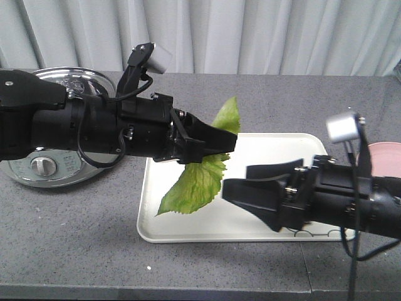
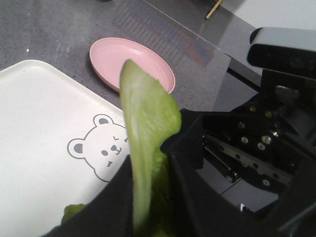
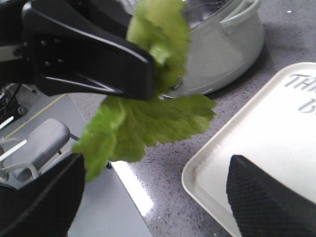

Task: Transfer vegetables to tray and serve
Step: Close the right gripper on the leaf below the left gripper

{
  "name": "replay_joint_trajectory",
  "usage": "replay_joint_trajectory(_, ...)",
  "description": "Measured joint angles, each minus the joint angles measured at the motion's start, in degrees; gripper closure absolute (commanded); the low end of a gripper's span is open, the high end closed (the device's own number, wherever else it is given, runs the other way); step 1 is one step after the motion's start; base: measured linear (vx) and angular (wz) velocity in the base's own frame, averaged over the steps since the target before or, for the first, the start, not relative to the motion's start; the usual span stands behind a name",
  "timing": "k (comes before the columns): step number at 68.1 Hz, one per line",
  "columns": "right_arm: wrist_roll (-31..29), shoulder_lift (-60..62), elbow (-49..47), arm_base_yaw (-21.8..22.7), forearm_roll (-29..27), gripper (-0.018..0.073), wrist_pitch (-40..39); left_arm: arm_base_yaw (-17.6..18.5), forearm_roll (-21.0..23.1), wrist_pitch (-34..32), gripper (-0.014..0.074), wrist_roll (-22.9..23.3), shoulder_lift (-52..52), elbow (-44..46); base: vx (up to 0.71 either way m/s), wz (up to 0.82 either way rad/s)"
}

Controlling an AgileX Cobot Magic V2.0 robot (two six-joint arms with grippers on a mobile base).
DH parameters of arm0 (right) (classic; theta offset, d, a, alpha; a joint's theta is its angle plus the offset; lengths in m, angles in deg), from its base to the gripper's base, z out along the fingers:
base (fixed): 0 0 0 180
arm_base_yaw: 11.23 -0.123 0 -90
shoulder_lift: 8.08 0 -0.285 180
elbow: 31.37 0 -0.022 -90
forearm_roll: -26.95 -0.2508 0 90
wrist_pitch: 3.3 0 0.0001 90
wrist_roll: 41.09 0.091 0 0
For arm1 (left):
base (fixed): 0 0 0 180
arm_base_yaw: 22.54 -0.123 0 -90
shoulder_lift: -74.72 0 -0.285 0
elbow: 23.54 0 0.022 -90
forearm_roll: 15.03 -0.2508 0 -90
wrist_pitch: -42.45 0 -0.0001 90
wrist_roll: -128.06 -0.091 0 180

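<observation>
My left gripper (image 1: 224,143) is shut on one of the vegetables, a crinkly green lettuce leaf (image 1: 193,185). It holds the leaf over the left part of the cream-white tray (image 1: 276,147). The leaf's pale rib (image 2: 148,123) runs up between the black fingers (image 2: 116,197) of the left gripper (image 2: 154,170), left of the tray's bear drawing (image 2: 98,150). The leaf's lower end hangs down; I cannot tell whether it touches the tray. My right gripper (image 1: 237,177) is open above the tray's front right part, with nothing between its fingers (image 3: 266,197). The leaf (image 3: 143,123) hangs in front of it.
A pot with a shiny metal lid (image 1: 59,163) stands on the grey table, left of the tray and under the left arm. A round pink plate (image 2: 131,61) lies just right of the tray. The table's front edge (image 1: 188,290) is near.
</observation>
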Motion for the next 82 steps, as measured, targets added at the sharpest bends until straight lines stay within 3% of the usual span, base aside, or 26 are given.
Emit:
replay_joint_trajectory(16, -0.36, -6.48, -5.88, -7.75, -0.45, -0.0024, -4.31, 0.00, 0.14, 0.06, 0.0477, 0.00, 0.00, 0.00, 0.00, 0.00)
replay_joint_trajectory(35, -0.58, -10.54, -8.52, -8.73, -0.52, 0.0020, -4.24, 0.00, 0.21, 0.08, 0.0477, 0.00, 0.00, 0.00, 0.00, 0.00)
replay_joint_trajectory(44, -1.00, -10.61, -8.50, -8.73, -0.52, 0.0116, -4.30, 0.00, 0.21, 0.08, 0.0477, 0.00, 0.00, 0.00, 0.00, 0.00)
replay_joint_trajectory(70, -1.42, -10.61, -8.50, -8.73, -0.52, 0.0523, -4.09, 0.00, 0.21, -0.68, 0.0475, 0.00, 0.00, 0.00, 0.00, 0.00)
replay_joint_trajectory(75, -1.54, -10.61, -8.50, -8.78, -0.52, 0.0575, -3.87, 0.00, 0.21, -0.87, 0.0470, 0.00, 0.00, 0.00, 0.00, 0.00)
replay_joint_trajectory(82, -1.80, -10.61, -8.50, -8.93, -0.52, 0.0569, -3.82, -0.05, 0.21, -1.04, 0.0441, 0.00, 0.00, 0.00, 0.00, 0.00)
